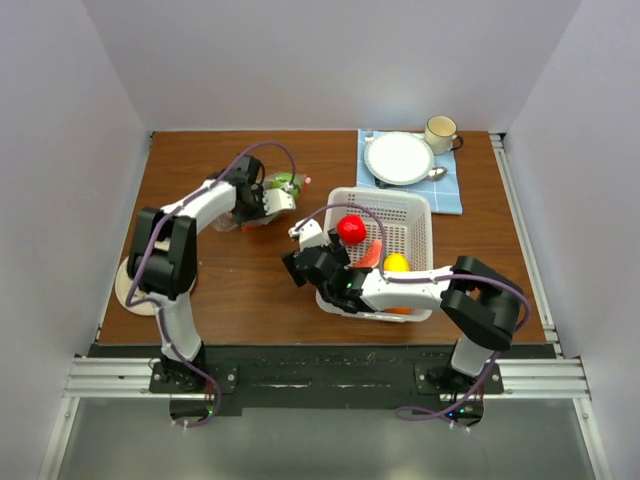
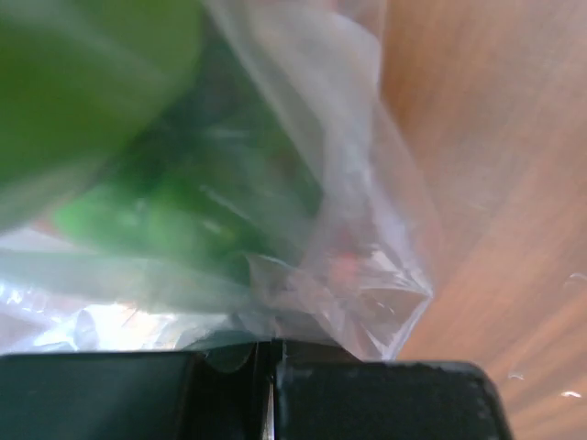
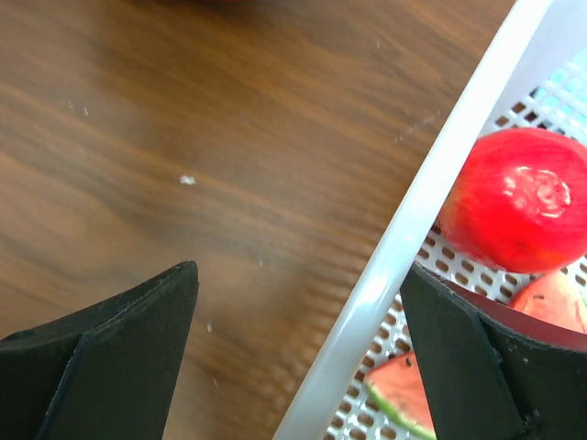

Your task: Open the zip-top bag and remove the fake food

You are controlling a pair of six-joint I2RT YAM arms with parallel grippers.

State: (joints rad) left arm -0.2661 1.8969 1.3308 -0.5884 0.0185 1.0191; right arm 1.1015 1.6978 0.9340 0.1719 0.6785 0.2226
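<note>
The zip-top bag lies at the back left of the table with green fake food inside. My left gripper is shut on a fold of its clear plastic, and blurred green pieces fill the left wrist view. My right gripper hangs open over the left rim of the white basket, one finger on each side of the rim, holding nothing. In the basket lie a red round fruit, a watermelon slice, a yellow lemon and an orange piece.
A white plate, a spoon and a mug sit on a blue cloth at the back right. A round pale disc lies by the left arm's base. White walls enclose three sides of the table.
</note>
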